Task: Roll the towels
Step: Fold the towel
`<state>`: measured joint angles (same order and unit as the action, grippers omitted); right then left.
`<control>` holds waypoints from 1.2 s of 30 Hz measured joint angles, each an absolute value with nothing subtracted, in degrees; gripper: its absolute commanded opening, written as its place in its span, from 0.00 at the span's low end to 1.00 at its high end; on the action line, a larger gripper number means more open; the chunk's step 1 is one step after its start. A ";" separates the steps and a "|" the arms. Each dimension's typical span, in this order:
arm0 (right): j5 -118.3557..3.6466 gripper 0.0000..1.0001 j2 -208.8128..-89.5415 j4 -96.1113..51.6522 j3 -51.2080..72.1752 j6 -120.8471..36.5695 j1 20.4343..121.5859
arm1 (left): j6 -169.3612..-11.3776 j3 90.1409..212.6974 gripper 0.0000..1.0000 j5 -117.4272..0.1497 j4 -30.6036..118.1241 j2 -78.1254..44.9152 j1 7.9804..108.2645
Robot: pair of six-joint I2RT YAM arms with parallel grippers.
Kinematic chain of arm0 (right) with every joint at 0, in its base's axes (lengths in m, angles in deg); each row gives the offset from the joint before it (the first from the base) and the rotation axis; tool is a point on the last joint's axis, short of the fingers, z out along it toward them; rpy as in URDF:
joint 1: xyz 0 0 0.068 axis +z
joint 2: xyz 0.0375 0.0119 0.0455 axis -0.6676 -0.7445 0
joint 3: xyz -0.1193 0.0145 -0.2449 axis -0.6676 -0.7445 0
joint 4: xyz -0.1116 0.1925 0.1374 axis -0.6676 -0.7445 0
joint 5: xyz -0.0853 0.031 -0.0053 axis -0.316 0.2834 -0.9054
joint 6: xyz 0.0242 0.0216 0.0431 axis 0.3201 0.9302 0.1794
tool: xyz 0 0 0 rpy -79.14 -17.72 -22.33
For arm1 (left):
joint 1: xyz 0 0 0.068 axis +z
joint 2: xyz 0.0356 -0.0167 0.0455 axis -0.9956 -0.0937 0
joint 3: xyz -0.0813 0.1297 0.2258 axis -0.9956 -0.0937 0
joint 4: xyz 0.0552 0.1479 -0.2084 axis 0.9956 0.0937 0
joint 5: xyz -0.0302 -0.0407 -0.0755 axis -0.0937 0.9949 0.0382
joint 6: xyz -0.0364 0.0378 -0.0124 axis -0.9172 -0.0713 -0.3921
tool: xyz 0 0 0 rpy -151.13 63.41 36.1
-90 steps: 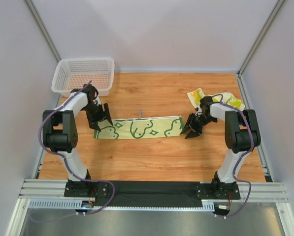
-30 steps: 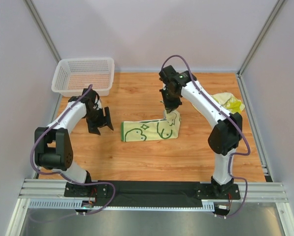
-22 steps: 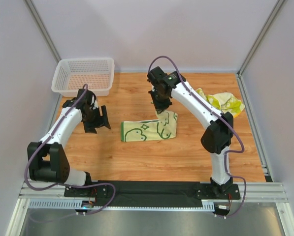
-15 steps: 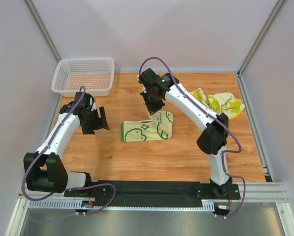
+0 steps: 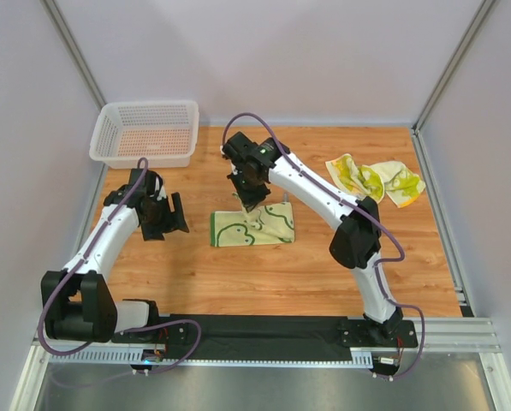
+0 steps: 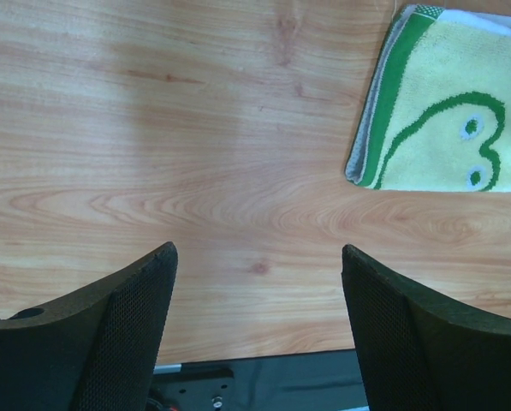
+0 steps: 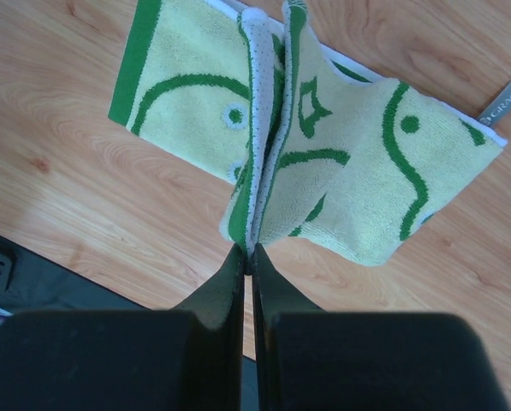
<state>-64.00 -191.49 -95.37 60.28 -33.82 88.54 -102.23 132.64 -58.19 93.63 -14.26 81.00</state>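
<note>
1. Right wrist view is showing your right claw (image 7: 248, 253) pressed together on a pinch of the towel (image 7: 358, 171). The cloth is rising in a pleat to the tips while the rest is lying flat on the tabletop (image 7: 84, 197).
2. Seen from above, that claw is hanging over the towel's upper edge near the middle of the frame. Lifting one end like this is, I judge, letting you carry it across the flat part and shorten the strip before rolling.
3. Your left claw (image 6: 257, 253) is standing spread wide and gripping nothing, hovering over bare wood left of the towel. The towel's near end is showing at the upper right of the left wrist view. You are probably parking the claw there so the cloth can come across unhindered.
4. Two more towels (image 5: 375, 178) are lying crumpled at the upper right of the overhead frame, well apart from the work. The basket (image 5: 144, 128) is sitting at the upper left.
</note>
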 measured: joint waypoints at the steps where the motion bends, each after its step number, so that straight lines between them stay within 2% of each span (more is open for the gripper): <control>1: -63.87 0.00 -191.80 -95.15 60.28 -33.82 88.73 | -102.23 132.64 0.84 -58.19 93.48 -14.26 81.00; 28: -61.51 0.02 -195.97 -83.19 54.33 -33.86 94.26 | -102.21 132.64 0.83 -57.99 93.13 -14.28 81.00; 34: -59.19 0.11 -197.92 -81.03 53.98 -33.95 94.74 | -102.23 132.64 0.83 -57.99 93.13 -14.28 81.00; 36: -58.10 0.27 -198.90 -80.46 53.92 -33.88 94.74 | -102.23 132.64 0.83 -57.99 93.13 -14.28 81.00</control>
<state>-58.10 -198.90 -80.46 53.92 -33.88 94.74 -102.23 132.64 -57.99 93.13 -14.28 81.00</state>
